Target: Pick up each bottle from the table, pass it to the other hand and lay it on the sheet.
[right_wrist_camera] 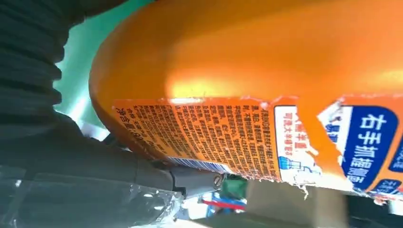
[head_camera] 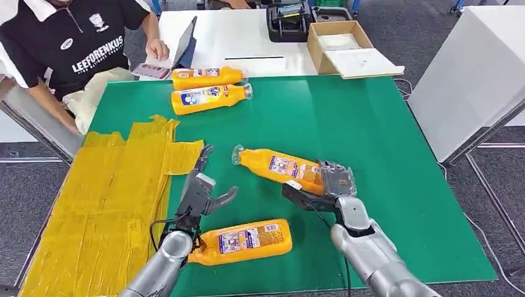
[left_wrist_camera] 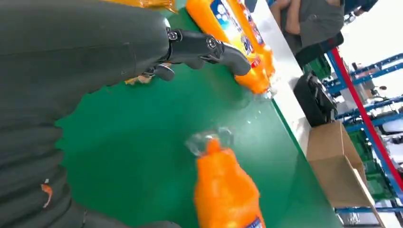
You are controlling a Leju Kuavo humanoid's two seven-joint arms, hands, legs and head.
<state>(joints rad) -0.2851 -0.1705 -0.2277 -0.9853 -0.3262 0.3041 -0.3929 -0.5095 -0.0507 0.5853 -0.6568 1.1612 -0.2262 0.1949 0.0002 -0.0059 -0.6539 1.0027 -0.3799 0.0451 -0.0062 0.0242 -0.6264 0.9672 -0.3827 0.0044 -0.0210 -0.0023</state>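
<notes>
My right hand (head_camera: 323, 187) grips the base end of an orange bottle (head_camera: 282, 167), whose clear cap points toward my left hand. The right wrist view has the bottle's torn label (right_wrist_camera: 228, 142) close up, with my index finger against it. My left hand (head_camera: 199, 195) is open, fingers spread, a short way from the cap; the left wrist view shows its fingers (left_wrist_camera: 209, 47) and the cap (left_wrist_camera: 209, 140) apart. A second bottle (head_camera: 247, 241) lies on the green mat (head_camera: 371, 136) by my left forearm. Two more bottles (head_camera: 207, 77) (head_camera: 210, 98) lie at the mat's far edge. The yellow sheet (head_camera: 111, 204) covers the left side.
A person in a black shirt (head_camera: 80, 43) sits at the far left with a hand on a tablet (head_camera: 167, 59). A cardboard box (head_camera: 340, 46) and a black device (head_camera: 288, 21) stand on the white table behind. A white cabinet (head_camera: 470, 74) stands at the right.
</notes>
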